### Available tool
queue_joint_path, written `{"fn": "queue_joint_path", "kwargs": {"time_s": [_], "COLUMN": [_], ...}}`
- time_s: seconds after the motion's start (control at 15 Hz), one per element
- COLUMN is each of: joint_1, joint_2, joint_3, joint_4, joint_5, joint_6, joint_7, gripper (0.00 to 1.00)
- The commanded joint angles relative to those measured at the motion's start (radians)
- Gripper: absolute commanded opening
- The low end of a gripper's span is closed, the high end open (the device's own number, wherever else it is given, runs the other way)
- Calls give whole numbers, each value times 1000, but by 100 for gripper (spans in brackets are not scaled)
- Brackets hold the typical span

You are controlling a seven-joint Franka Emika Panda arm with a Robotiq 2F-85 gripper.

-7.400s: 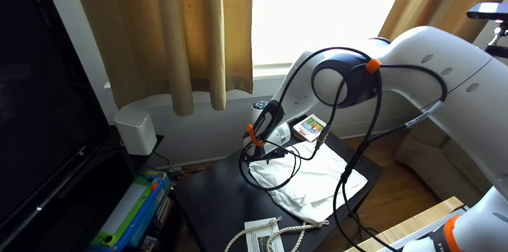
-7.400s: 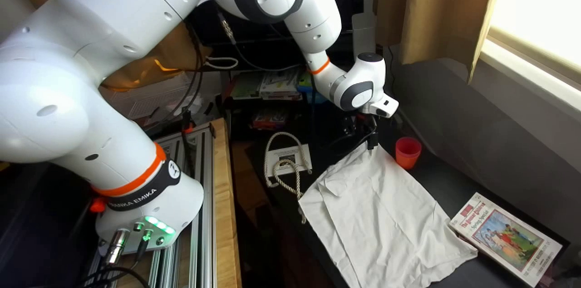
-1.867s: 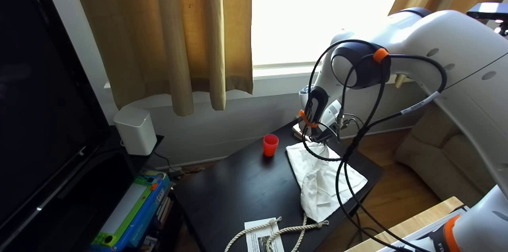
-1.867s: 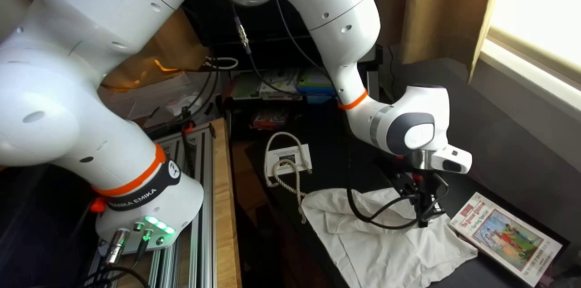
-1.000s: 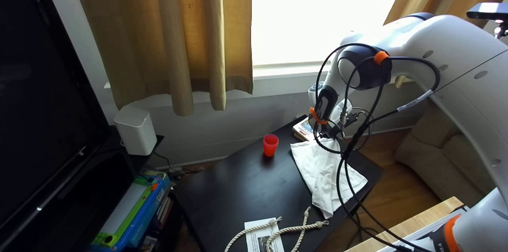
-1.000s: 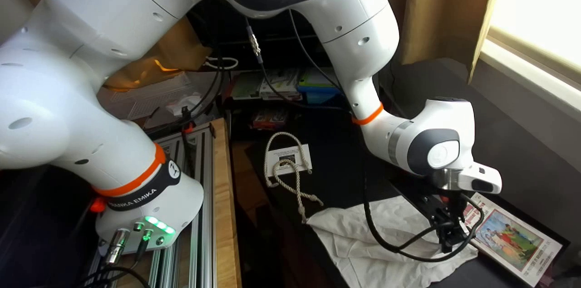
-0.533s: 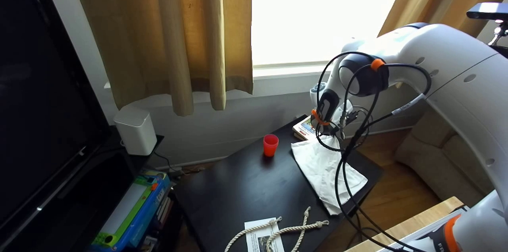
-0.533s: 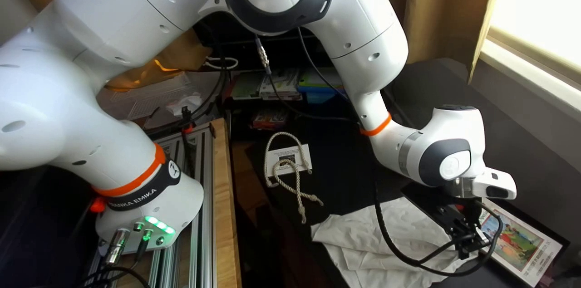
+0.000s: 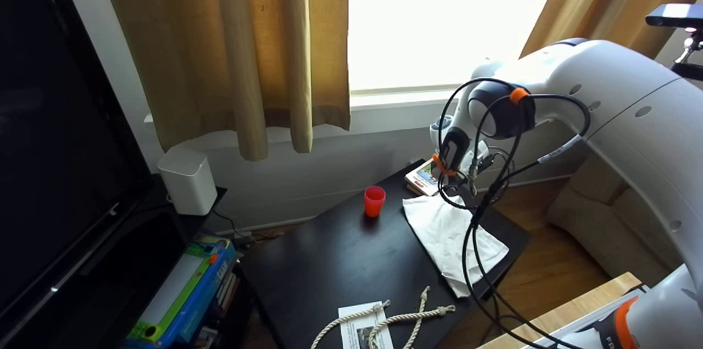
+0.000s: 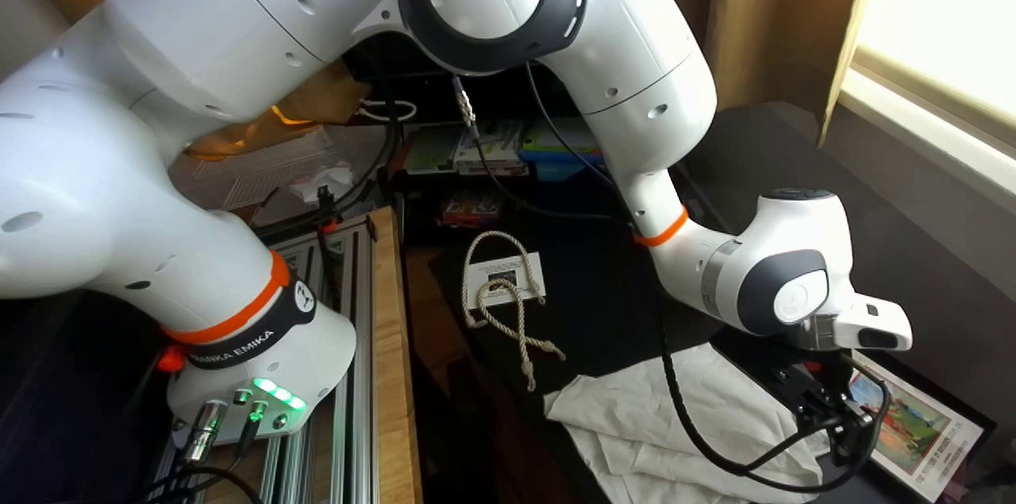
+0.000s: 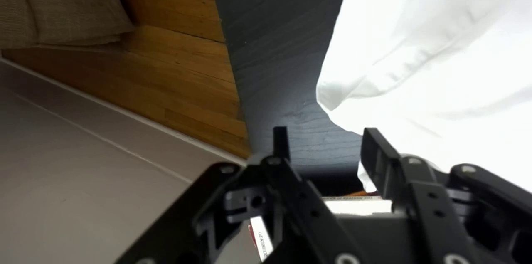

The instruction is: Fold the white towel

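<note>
The white towel (image 9: 436,233) lies wrinkled and partly folded over itself on the black table (image 9: 329,261). Only the wrist view makes plain that the gripper (image 11: 326,137) has its fingers apart, near the towel's edge. Only an exterior view shows the red cup (image 9: 374,201), upright, its inside unclear.

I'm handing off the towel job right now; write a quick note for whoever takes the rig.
End effector: open, gripping nothing, near the books.
White towel: wrinkled, lying on the black table, apart from the red cup.
Done: the towel appears folded over, uneven layers showing in an exterior view.
Left: probably straighten the edges, then perhaps fold again; the pictures don't say how many folds are wanted.
</note>
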Motion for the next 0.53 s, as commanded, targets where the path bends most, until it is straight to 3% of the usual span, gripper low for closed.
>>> {"fn": "queue_joint_path", "kwargs": {"time_s": [0.0, 0.2, 0.47], "joint_1": [11, 6, -7], "joint_2": [-65, -179, -360], "joint_3": [6, 34, 54], "joint_4": [-74, -178, -322], "joint_5": [1, 8, 13], "joint_6": [9, -11, -37], "joint_7": [-3, -27, -43], "gripper": [83, 100, 100]}}
